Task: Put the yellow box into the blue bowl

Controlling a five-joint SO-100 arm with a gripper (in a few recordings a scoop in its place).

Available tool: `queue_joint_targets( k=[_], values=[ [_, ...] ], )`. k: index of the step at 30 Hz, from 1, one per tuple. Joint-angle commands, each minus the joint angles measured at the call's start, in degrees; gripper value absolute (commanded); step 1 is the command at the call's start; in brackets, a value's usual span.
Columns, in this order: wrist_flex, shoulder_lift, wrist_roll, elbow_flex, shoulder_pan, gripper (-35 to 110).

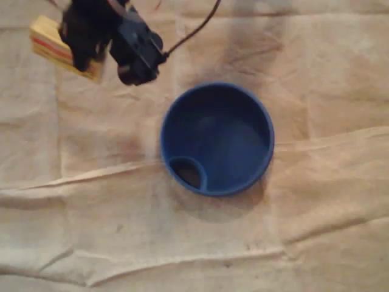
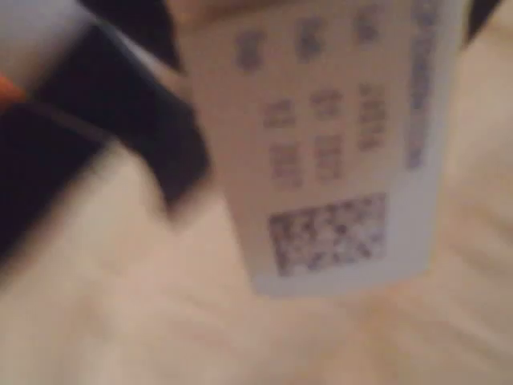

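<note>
My hand (image 1: 85, 42) is clamped on the yellow box (image 1: 47, 38), which I carry at the upper left corner of the overhead view, well apart from the blue bowl (image 1: 267, 125) in the middle of the cloth (image 1: 304, 231) that covers the worktop. In the wrist view the box (image 2: 329, 144) hangs close in front of me, its pale printed label (image 2: 329, 228) blurred, with one dark finger (image 2: 112, 112) beside it. Its lower edge seems clear of the cloth, though I cannot be sure. The box sticks out to one side of my grip, so I judge the hold to be off-centre. A quick swing toward the bowl could let it pivot or slip out short of the rim. The box is long next to the bowl's opening. If I let go while it lies crosswise or near the edge, it may bridge the rim or tip back out. The wrinkled cloth could also snag a low corner and drag the bowl.
</note>
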Motion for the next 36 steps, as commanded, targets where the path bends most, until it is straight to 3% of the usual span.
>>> queue_joint_targets(
  k=[1, 6, 25, 36],
  values=[
    [4.83, 9.84, -0.35, -3.34, -3.43, 0],
    [9.84, 11.87, 0.26, -3.43, -8.79, 0],
    [8.7, 10.99, 0.35, -3.34, -26.02, 0],
    [0.18, 5.1, 0.44, -2.46, -26.72, 0]
  ],
)
